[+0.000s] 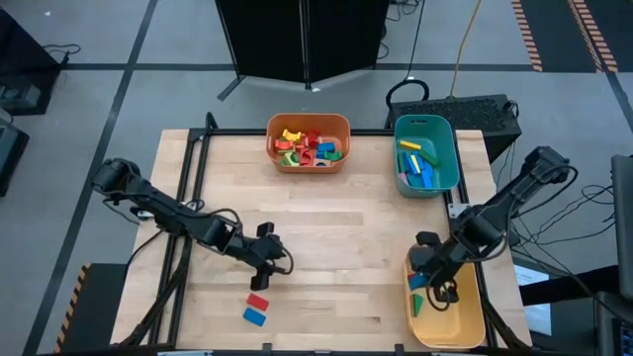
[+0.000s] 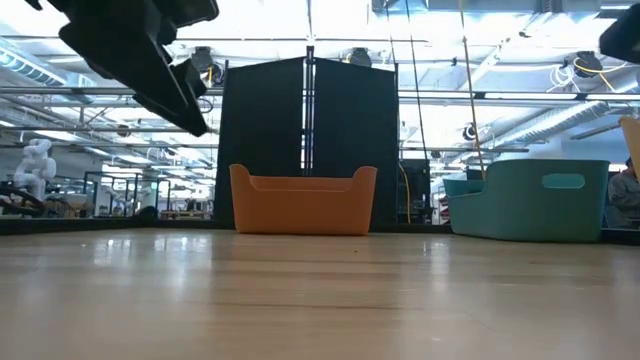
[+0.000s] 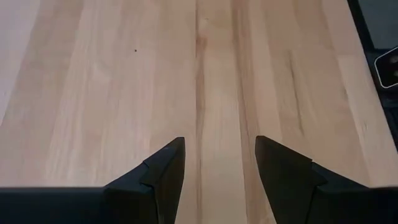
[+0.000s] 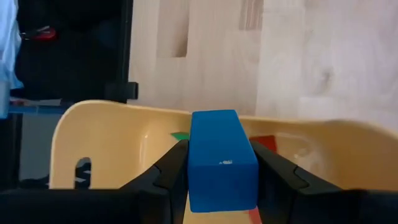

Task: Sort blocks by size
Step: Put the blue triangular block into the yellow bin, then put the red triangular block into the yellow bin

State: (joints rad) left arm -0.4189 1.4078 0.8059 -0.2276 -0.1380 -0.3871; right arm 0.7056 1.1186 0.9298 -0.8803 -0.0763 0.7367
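Observation:
My right gripper (image 4: 221, 163) is shut on a blue block (image 4: 221, 155) above the near-right yellow bin (image 1: 465, 321), where a green block (image 4: 180, 135) and a red block (image 4: 265, 142) lie. My left gripper (image 3: 221, 155) stands open over bare wood near the table's middle front (image 1: 267, 259), nothing between its fingers. A red block (image 1: 258, 301) and a blue block (image 1: 255, 316) lie flat on the table just nearer than it. More blocks fill the orange bin (image 1: 309, 158) and the teal bin (image 1: 447, 168). My right gripper pinches the blue block's two opposite side faces (image 4: 198, 171) between its two fingers. The fingers slant downward and the block's length runs along them. The block is lifted clear, above the yellow bin's rim (image 4: 124, 112).
The orange bin (image 2: 303, 203) stands at the far middle and the teal bin (image 2: 525, 200) at the far right. Bare wood (image 1: 356, 227) lies between the arms. A black frame rail (image 1: 193, 178) runs along the table's left side.

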